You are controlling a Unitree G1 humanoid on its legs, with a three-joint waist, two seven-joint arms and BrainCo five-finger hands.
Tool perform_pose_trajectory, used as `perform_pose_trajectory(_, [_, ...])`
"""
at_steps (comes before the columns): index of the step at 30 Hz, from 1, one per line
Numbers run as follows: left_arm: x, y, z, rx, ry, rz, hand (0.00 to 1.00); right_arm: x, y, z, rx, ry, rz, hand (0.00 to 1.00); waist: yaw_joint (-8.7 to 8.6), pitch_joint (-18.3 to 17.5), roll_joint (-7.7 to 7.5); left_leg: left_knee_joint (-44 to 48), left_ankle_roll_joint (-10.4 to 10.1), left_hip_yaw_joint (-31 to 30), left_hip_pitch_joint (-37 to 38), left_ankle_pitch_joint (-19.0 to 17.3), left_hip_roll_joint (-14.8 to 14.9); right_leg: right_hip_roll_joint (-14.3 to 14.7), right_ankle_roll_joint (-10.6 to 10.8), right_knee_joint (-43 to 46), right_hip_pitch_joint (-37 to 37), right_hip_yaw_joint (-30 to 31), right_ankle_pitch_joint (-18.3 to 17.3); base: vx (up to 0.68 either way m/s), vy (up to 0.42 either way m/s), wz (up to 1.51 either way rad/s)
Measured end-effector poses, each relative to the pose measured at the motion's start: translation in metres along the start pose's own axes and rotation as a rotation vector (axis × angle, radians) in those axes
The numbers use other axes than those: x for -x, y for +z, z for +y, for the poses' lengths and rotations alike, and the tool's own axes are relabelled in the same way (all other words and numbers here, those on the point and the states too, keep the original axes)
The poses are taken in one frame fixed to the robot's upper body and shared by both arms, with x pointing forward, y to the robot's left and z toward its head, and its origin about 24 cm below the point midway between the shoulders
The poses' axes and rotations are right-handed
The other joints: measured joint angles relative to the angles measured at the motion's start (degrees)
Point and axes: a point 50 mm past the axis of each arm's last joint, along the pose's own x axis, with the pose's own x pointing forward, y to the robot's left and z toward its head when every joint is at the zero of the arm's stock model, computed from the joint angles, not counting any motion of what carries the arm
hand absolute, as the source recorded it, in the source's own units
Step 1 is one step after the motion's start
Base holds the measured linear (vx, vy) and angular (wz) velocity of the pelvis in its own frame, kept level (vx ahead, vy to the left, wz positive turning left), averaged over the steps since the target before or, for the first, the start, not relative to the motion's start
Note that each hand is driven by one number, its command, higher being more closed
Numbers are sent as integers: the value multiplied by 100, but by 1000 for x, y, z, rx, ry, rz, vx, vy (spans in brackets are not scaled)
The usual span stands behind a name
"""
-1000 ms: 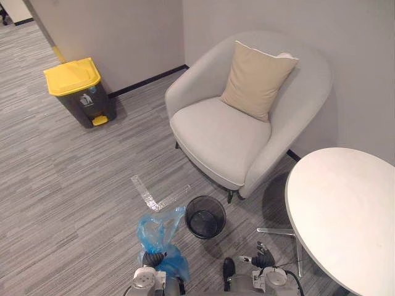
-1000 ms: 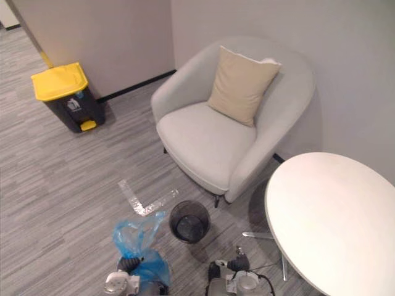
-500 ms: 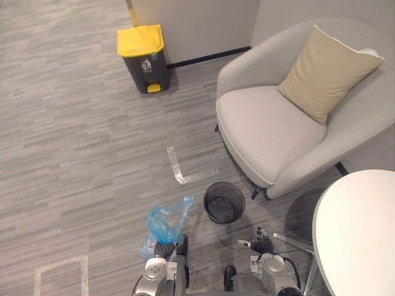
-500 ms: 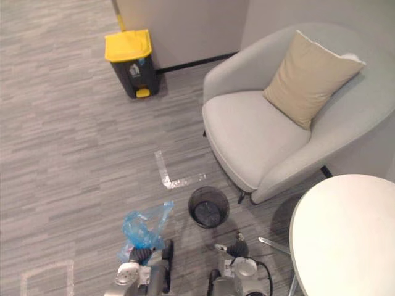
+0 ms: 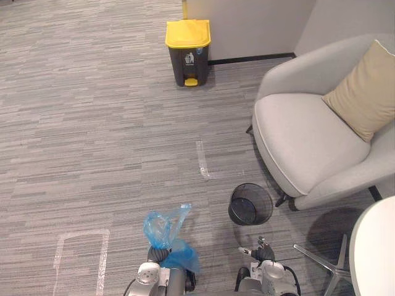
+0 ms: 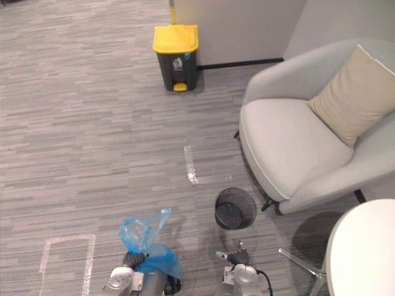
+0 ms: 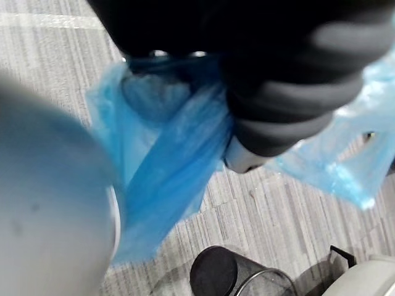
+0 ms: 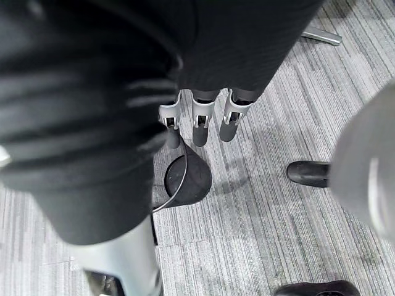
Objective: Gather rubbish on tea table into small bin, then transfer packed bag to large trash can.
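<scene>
A blue bag (image 5: pixel 165 231) is gripped in the curled left hand (image 5: pixel 155 253) at 6 o'clock. The right hand (image 8: pixel 199 120) is held loose, empty. The small bin (image 5: pixel 250 204) is seen at the bag's 2 o'clock, the large trash can (image 5: pixel 187 43) at 12.

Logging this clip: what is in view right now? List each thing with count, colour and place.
large trash can: one, dark with yellow lid, by far wall
small bin: one, black mesh, on floor by armchair
plastic bag: one, blue, in left hand
armchair: one, light grey, right side
cushion: one, beige, on armchair
table: one, white, near right
tape marks: two, pale, on carpet
left hand: shut on plastic bag
right hand: open, holding nothing
</scene>
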Motion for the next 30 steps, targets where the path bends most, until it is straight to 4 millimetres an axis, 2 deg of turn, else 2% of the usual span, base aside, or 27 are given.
perform_pose_trajectory(1, [0, -1, 3, -7, 7, 2, 100, 0, 0, 0, 1, 1, -1, 0, -18, 26, -69, 91, 27, -27, 40, -109, -76, -85, -114, 477, -154, 132, 53, 212, 164, 11])
perform_pose_trajectory(2, [-1, 1, 5, -8, 11, 0, 100, -1, 3, 1, 2, 5, -8, 0, -7, 47, -56, 143, 89, -54, 127, -214, -81, -143, -343, 1650, -680, 436, 211, 238, 167, 14])
perform_pose_trajectory(3, [-2, 1, 7, -3, 18, 1, 100, 0, 3, 3, -3, 9, -6, 0, -36, 71, -16, 140, 123, -149, 279, -299, -65, -57, -454, 2278, -1006, 623, 148, 254, 154, 17])
perform_pose_trajectory(5, [-2, 1, 10, 9, 33, 2, 100, 1, 1, 6, -3, 21, -3, 0, -51, 80, -14, -8, 165, -277, 599, -406, -56, 256, -518, 2499, -1241, 600, -193, 283, 50, 24])
perform_pose_trajectory(6, [-2, 2, 11, 14, 39, 1, 100, 0, 1, 6, 1, 23, -5, 0, -50, 75, -25, -92, 189, -318, 712, -417, -59, 368, -569, 2412, -1298, 544, -231, 336, 3, 26])
perform_pose_trajectory(8, [-4, 6, 12, 14, 42, -9, 100, 0, 4, 5, 3, 21, -12, 0, -77, 85, -12, -409, 132, -488, 1105, -452, -58, 807, -652, 1822, -1582, 240, -200, 371, -12, 37])
perform_pose_trajectory(9, [-4, 7, 12, 15, 41, -13, 100, 0, 3, 4, 3, 19, -11, 0, -103, 88, -7, -487, 116, -552, 1200, -458, -57, 907, -723, 1628, -1684, 170, -153, 505, -41, 51])
perform_pose_trajectory(11, [-6, 10, 11, 15, 39, -21, 100, 0, 2, 0, -7, 5, -8, 0, -171, 76, -29, -791, -26, -827, 1605, -538, -111, 1150, -1161, 838, -1798, 125, 242, 534, -67, 71])
perform_pose_trajectory(12, [-6, 10, 11, 16, 40, -21, 100, 0, -1, -2, -11, -3, 1, 0, -182, 37, -95, -846, -98, -912, 1726, -579, -126, 1178, -1221, 585, -1747, 107, 485, 604, -97, 87])
perform_pose_trajectory(13, [-5, 7, 12, 32, 48, -8, 100, 1, -6, -8, -21, -19, 14, 0, -223, 17, 1, -765, -237, -1075, 1808, -661, -44, 1211, -1462, 503, -1624, -31, 779, 610, -93, 68])
perform_pose_trajectory(14, [-5, 7, 10, 45, 52, -9, 100, -1, -1, -10, -32, -30, 3, 0, -190, 7, 118, -510, -443, -1078, 1691, -592, 78, 1295, -1535, 357, -1466, -114, 758, 830, -136, 52])
perform_pose_trajectory(15, [-4, 6, 9, 52, 54, -4, 100, -3, 2, -12, -34, -36, -4, 0, -180, 19, 145, -149, -632, -1000, 1599, -485, 128, 1356, -1584, 180, -1263, -126, 724, 453, -72, 16])
perform_pose_trajectory(16, [-4, 5, 10, 63, 59, 1, 100, -3, 4, -13, -34, -37, -6, 0, -177, 25, 158, 96, -727, -945, 1539, -430, 155, 1386, -1588, 81, -1136, -116, 721, 564, -68, 6])
perform_pose_trajectory(17, [-1, -1, 8, 110, 74, 22, 100, -2, 2, -13, -35, -38, -2, 0, -142, 35, 152, 1431, -1124, -703, 1140, -152, 313, 1470, -1607, -383, -485, 58, 709, 445, -21, -2])
perform_pose_trajectory(18, [0, -3, 7, 126, 76, 27, 100, -1, 2, -8, -44, -29, -4, 0, -97, 62, 124, 2129, -848, -362, 980, -301, 496, 1499, -1635, -571, -99, 144, 672, 642, -15, -4])
perform_pose_trajectory(19, [0, -3, 6, 129, 76, 25, 100, -1, 2, -8, -46, -30, -4, 0, -73, 77, 108, 2379, -741, -225, 894, -376, 578, 1494, -1664, -628, 64, 179, 644, 458, 34, -19])
perform_pose_trajectory(20, [1, -3, 1, 140, 66, 24, 100, -2, 5, -7, -47, -28, -10, 0, -10, 90, 78, 2622, -586, 40, 533, -630, 744, 1450, -1710, -695, 379, 301, 614, 431, 52, -23])
perform_pose_trajectory(22, [0, 2, -1, 146, 60, 5, 100, -6, 16, -5, -50, -22, -37, 0, 33, 109, 43, 2146, -505, 68, -12, -730, 754, 1303, -1668, -696, 525, 459, 575, 431, 171, -38])
perform_pose_trajectory(24, [-3, 12, -2, 144, 55, -21, 100, -8, 25, -3, -59, -21, -59, 0, 61, 202, 12, 1042, -528, -49, -436, -489, 688, 1024, -1333, -688, 755, 515, 353, 353, 201, -31])
perform_pose_trajectory(25, [-4, 13, -3, 143, 52, -24, 100, -8, 25, -4, -61, -24, -59, 0, 64, 211, 26, 754, -538, -132, -490, -341, 665, 979, -1252, -688, 813, 526, 270, 210, 155, -18])
perform_pose_trajectory(26, [-3, 13, -7, 144, 43, -24, 100, -8, 24, -7, -64, -35, -57, 0, 86, 206, 103, -79, -628, -391, -480, 207, 635, 940, -1038, -690, 970, 606, 70, 364, 311, -24])
perform_pose_trajectory(27, [-3, 14, -10, 142, 32, -24, 100, -8, 18, -11, -58, -51, -35, 0, 141, 196, 148, -307, -578, -445, -458, 1073, 599, 868, -731, -730, 1104, 756, -188, 444, 372, -17])
perform_pose_trajectory(28, [-7, 22, -8, 131, 34, -44, 100, -7, 16, -5, -63, -40, -25, 0, 132, 182, 38, -284, -540, -387, -487, 880, 439, 714, -815, -761, 1054, 856, -154, 375, 312, -10])
perform_pose_trajectory(29, [-8, 23, -6, 128, 37, -49, 100, -6, 15, -4, -67, -39, -19, 0, 143, 183, 29, -200, -503, -369, -517, 737, 409, 685, -844, -704, 1026, 923, -109, 352, 275, -12])
perform_pose_trajectory(30, [-8, 20, -4, 121, 40, -37, 100, -5, 12, 0, -73, -30, -9, 0, 166, 184, 3, 6, -453, -272, -475, 504, 349, 574, -761, -495, 999, 1080, -27, 360, 271, -27])
